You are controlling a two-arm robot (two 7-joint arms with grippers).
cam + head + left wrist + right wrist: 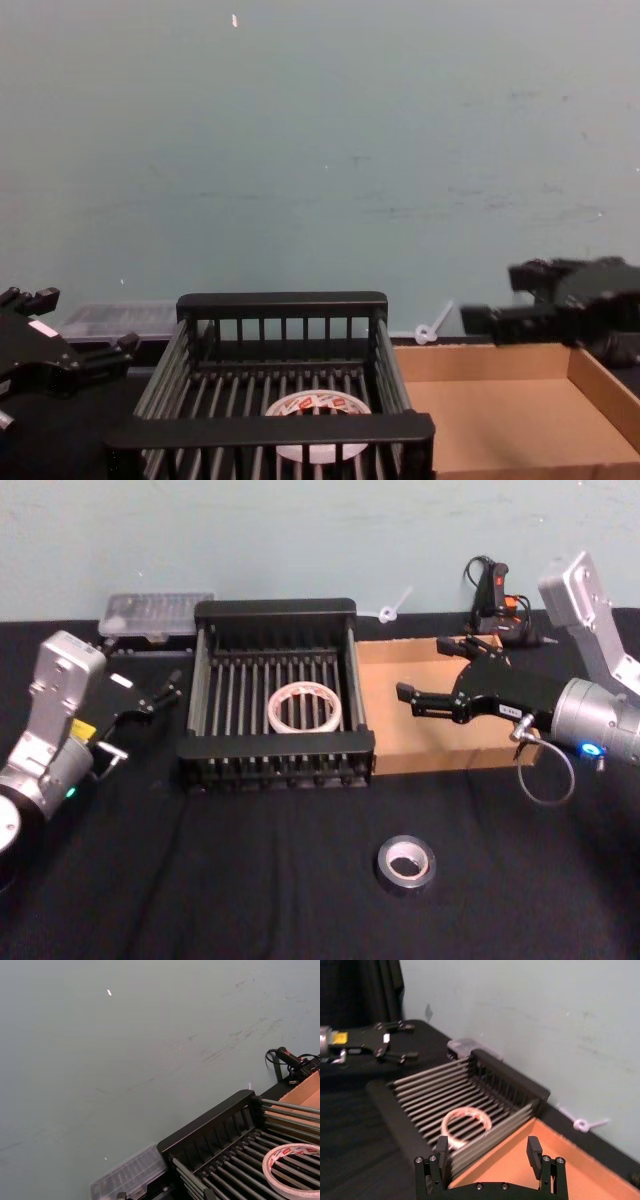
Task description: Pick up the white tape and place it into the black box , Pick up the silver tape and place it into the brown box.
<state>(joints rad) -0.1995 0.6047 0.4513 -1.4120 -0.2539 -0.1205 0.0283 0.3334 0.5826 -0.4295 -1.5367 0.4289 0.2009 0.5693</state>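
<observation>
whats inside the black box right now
The white tape lies flat on the slatted floor of the black box. From the chest view, the front rim crosses the roll's middle.

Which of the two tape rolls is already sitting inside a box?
The white tape: it lies flat on the slatted floor of the black box. The silver tape is out on the black table, in front of both boxes.

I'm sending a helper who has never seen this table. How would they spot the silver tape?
Start at the black box in the middle of the table. Nearer the robot, alone on the black cloth, lies the silver tape: a thick grey roll, unlike the flat white tape inside the box.
</observation>
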